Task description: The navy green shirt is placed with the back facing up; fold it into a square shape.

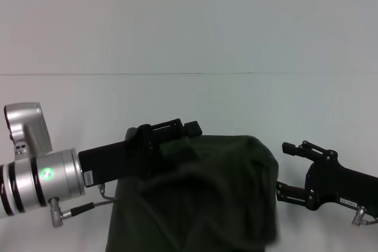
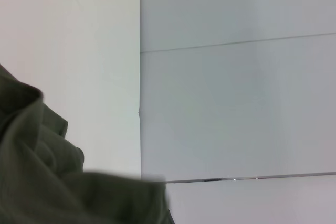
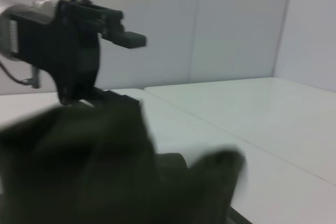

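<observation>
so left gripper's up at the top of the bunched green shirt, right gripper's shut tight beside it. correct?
Not quite. The left gripper is at the top of the bunched navy green shirt, but the right gripper beside it is open, its fingers spread apart, as the head view shows.

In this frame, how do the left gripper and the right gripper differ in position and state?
The left gripper sits against the top edge of the bunched navy green shirt, with cloth draped at its fingers; the right gripper hangs beside the shirt's right edge, holding nothing. The right gripper's fingers are spread open, while whether the left gripper's fingers are open or shut is hidden by fabric. Both are black and raised over the white table.
</observation>
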{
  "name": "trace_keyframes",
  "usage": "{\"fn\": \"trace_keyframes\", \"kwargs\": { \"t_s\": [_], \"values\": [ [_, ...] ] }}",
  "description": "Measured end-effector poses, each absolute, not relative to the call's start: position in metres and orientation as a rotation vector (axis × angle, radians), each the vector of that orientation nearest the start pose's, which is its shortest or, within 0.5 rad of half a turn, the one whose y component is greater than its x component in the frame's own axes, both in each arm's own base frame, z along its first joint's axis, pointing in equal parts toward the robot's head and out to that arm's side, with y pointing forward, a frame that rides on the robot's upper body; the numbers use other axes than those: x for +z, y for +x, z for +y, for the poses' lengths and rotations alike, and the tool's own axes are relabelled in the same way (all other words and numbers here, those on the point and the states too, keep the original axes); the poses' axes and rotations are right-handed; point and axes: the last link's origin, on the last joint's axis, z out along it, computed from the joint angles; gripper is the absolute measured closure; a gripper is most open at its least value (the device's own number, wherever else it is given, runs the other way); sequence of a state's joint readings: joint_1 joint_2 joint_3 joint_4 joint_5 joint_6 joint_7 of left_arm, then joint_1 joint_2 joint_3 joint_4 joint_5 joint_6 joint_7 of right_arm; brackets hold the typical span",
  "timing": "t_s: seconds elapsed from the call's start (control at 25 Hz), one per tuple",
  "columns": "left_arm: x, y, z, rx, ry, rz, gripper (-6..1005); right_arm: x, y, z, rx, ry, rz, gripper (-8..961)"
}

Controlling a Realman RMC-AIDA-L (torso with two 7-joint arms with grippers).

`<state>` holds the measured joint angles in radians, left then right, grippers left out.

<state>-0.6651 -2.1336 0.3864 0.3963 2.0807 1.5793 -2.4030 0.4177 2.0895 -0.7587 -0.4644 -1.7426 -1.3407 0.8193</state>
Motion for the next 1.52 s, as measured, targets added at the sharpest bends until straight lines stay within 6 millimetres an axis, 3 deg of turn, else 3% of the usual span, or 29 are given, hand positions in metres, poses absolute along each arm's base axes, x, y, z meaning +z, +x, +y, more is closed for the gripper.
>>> {"fn": "trace_keyframes", "kwargs": {
  "t_s": [0.36,0.6,0.72,0.92,1.08,1.2,1.36,1.52],
  "values": [
    [-0.045,-0.22,0.327,1.012,1.789,1.978,145,-0.021,0.313,0.304,0.635,-2.442,0.359,78],
    [-0.018,-0.234,0.334,1.064,1.924,1.935,30,-0.004,0.317,0.302,0.722,-2.379,0.495,79],
    [-0.002,-0.248,0.334,1.116,2.052,1.884,33,0.01,0.312,0.298,0.801,-2.387,0.556,81],
    [0.034,-0.27,0.32,1.28,2.369,1.624,38,0.032,0.282,0.294,0.95,-2.511,0.581,82],
    [0.055,-0.292,0.304,1.364,2.608,1.484,43,0.042,0.248,0.306,0.94,-2.65,0.647,84],
    [0.059,-0.305,0.285,1.324,2.824,1.3,46,0.042,0.219,0.322,0.8,-2.742,0.701,85],
    [0.051,-0.319,0.26,1.262,3.008,1.096,50,0.031,0.18,0.343,0.447,-2.827,0.77,85],
    [0.042,-0.327,0.241,1.237,3.083,1.011,53,0.015,0.143,0.36,0.164,-2.845,0.883,85]
  ]
}}
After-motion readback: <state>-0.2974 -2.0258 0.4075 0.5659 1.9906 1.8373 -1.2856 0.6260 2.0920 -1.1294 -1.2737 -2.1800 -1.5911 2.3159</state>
